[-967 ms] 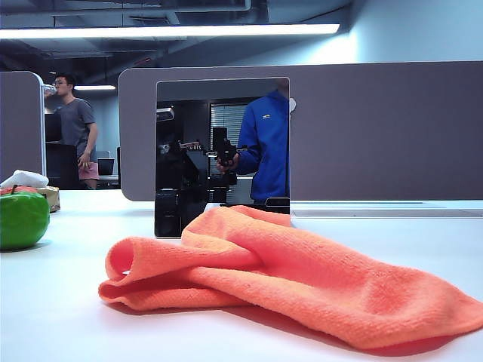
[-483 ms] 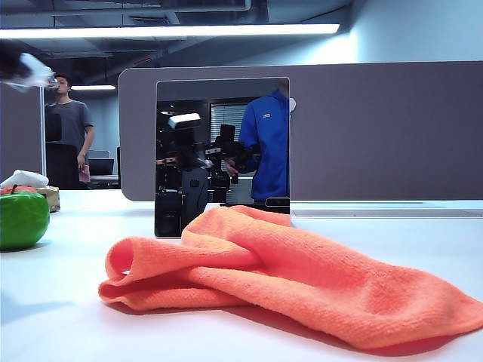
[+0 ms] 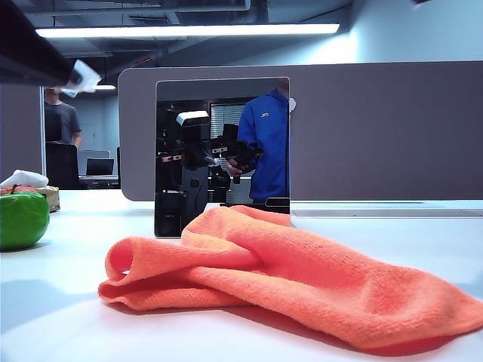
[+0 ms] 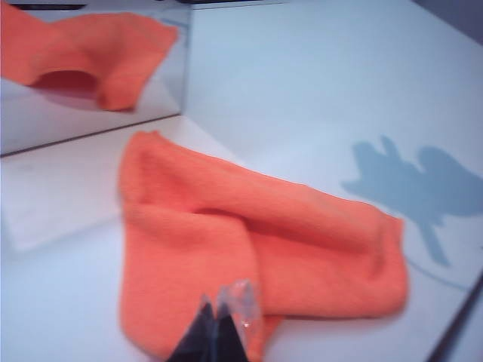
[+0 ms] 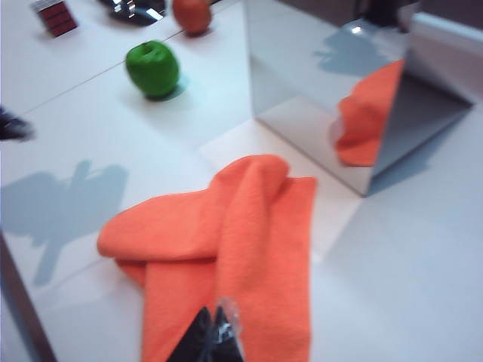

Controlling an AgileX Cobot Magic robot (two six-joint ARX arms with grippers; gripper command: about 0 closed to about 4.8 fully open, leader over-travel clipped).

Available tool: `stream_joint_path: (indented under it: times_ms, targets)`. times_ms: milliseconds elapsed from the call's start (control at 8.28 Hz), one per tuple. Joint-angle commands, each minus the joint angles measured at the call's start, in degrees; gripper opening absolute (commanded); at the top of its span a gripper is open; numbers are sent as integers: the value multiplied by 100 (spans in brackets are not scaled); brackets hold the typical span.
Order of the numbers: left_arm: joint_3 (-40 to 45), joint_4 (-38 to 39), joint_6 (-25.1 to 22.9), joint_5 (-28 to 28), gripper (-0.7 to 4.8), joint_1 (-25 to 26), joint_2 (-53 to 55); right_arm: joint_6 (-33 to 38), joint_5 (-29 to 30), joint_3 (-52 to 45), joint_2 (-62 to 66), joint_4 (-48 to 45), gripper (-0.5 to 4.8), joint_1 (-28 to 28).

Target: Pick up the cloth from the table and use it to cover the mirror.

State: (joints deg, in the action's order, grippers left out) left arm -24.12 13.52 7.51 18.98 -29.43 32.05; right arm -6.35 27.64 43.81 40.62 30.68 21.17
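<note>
The orange cloth lies crumpled on the white table, in front of the upright mirror. My left gripper is a dark blur high at the upper left, well above the table. In the left wrist view, the left gripper is shut and empty, hovering over the cloth, with the mirror beyond. In the right wrist view, the right gripper is shut and empty above the cloth, the mirror behind it.
A green apple sits at the left, with a small white rag behind it. A grey partition runs behind the mirror. The right wrist view also shows the apple and an orange fruit.
My left arm has swung into the upper left of the exterior view and reached further in. The arms' reflection in the mirror has shifted. The cloth has not moved.
</note>
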Motion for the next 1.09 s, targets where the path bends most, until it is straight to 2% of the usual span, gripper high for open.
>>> stream_joint_path:
  times_ms: [121,242,483,604,725,846,967,1088]
  targets:
    - [22,1088,0,-11,0,-7,358,-11,-374,26,1150,-557,-1,669]
    - [22,1172,0,50,62,-7,433,-9,-376,26,1255,-708,-1,669]
    - [22,1307,-173,208,257,-9,525,-11,-407,26,1342,-868,-1,667]
    - [24,1480,-472,181,288,-9,527,-11,-529,26,1342,-866,-1,667]
    - [114,1554,-979,136,288,-7,533,-11,-575,26,1342,-868,-1,667]
    - [330,1287,-1351,118,288,-9,544,-11,-634,26,1342,-868,-1,667]
    - [407,1130,-1456,118,288,-7,568,-11,-634,26,1342,-870,-1,667]
    - [485,529,-1506,-127,287,-9,680,-9,-632,26,1344,-868,-1,667]
